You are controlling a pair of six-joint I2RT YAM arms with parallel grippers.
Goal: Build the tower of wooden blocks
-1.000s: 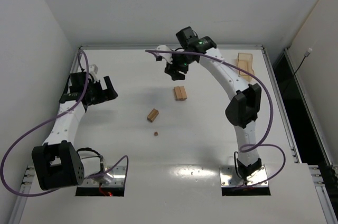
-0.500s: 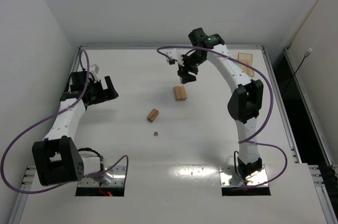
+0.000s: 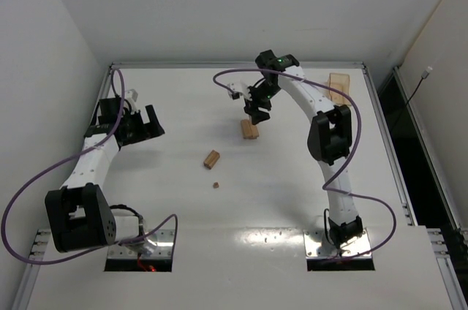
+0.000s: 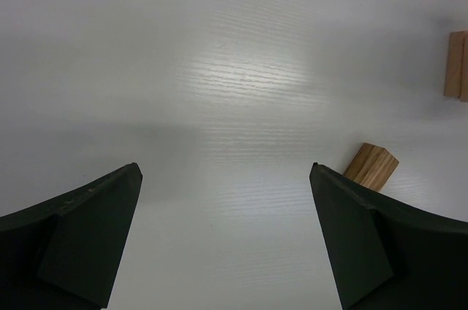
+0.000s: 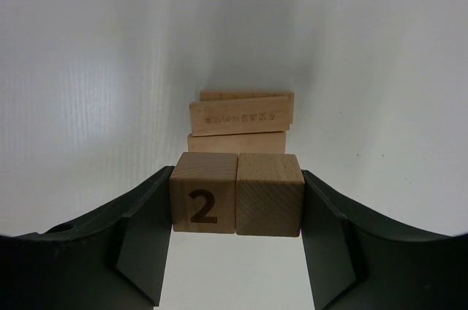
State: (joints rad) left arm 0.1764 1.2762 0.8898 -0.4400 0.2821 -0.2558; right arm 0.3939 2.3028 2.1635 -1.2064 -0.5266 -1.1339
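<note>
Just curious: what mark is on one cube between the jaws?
A dark brown 2 on the left cube, clearest in the right wrist view.

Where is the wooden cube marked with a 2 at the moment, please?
The cube marked 2 is clamped in the right gripper, side by side with a plain cube; in the right wrist view the stacked bars lie just beyond them.

The left gripper [image 4: 225, 171] holds its two dark fingers wide apart over the white, faintly grained tabletop [image 4: 241, 76]. A short light-tan wooden block [image 4: 371, 164] lies just beyond the right-hand finger (its near end hidden). Two light-tan wooden bars [image 4: 456, 65], side against side, meet the right edge.
</note>
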